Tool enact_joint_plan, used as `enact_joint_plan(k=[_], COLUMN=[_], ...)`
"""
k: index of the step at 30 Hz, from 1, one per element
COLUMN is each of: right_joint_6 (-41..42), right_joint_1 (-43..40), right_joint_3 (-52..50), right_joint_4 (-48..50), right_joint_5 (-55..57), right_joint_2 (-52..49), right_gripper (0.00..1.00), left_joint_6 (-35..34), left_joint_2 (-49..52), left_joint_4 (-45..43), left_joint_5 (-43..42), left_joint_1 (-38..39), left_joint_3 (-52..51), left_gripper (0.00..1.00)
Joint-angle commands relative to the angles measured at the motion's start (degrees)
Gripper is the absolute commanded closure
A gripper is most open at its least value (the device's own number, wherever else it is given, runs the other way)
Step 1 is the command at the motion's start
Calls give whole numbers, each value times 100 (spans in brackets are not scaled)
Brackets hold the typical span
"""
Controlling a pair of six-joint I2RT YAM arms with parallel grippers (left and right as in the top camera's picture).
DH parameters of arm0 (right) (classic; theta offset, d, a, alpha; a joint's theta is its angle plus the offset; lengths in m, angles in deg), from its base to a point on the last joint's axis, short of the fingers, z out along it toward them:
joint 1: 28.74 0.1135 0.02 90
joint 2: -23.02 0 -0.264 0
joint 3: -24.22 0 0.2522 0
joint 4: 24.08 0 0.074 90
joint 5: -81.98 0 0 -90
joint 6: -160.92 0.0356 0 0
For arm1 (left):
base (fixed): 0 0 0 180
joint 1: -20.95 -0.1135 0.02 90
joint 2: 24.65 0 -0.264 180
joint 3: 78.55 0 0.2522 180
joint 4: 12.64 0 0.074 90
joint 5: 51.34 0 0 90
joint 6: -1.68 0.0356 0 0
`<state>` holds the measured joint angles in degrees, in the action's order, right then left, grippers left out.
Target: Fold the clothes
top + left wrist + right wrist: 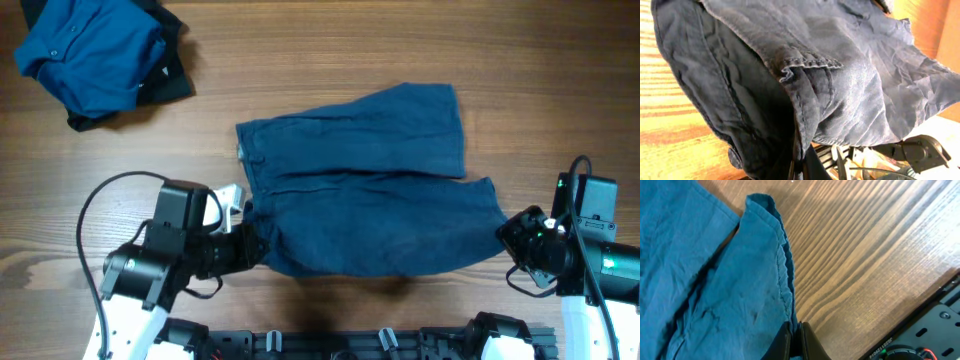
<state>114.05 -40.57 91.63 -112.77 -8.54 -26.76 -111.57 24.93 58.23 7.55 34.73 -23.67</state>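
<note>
Two pinches are on the shorts (370, 180) right now, one at each end of the edge nearest the bottom of the overhead frame. My left gripper (245, 240) sits at lower left of centre, its fingers pressed together on the waistband corner. In the left wrist view the fingertips (801, 169) meet at the bottom edge, with the seamed navy cloth bunched and draped above them. My right gripper (505, 238) is at the lower right, clamped on the hem of the near leg. In its wrist view the hem runs straight down into the closed tips at bottom centre, with bare wood to the right of it.

The shorts lie spread across the middle of the table (400, 50), waistband toward the left, legs toward the right, and the far leg reaches up toward the centre top. I read this grip as the setup for a lengthwise fold. Holding both ends of one long edge should let me carry that edge over onto the far leg without the middle sagging unevenly.

The brighter blue shirt (85, 45) sits crumpled in the upper left corner, well apart from both arms, so I judge it is being left for afterwards.
</note>
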Motion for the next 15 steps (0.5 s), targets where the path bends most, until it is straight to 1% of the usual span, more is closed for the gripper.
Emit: enact_joint_plan(k=[1,5,8,11,13,15], right_joint_6=[-111,-118,-149,-275,-374,-686], right_joint_1=[-2,-2,-2,-2,-2,-2], right_joint_3=[116,164,238,376,485,538], right_joint_4=[-79,-105,-125,-109,24,258], right_joint_5=[219,219,201,162,140,-85], right_joint_2=[85,330,658,909,997,979], right_gripper=[96,96,96,95,96,96], left_joint_6=[-28,-129,-297,-317,-326,-496], left_joint_2=[-341,-629,-881,-1115,-1266,-1364], left_joint_4=[199,409,431,426,424,422], left_joint_5=[59,59,72,131,374,778], left_joint_1=[20,20,20,22,22,22], left_joint_3=[133,133,133,133,133,133], left_gripper=[96,96,96,96,96,96])
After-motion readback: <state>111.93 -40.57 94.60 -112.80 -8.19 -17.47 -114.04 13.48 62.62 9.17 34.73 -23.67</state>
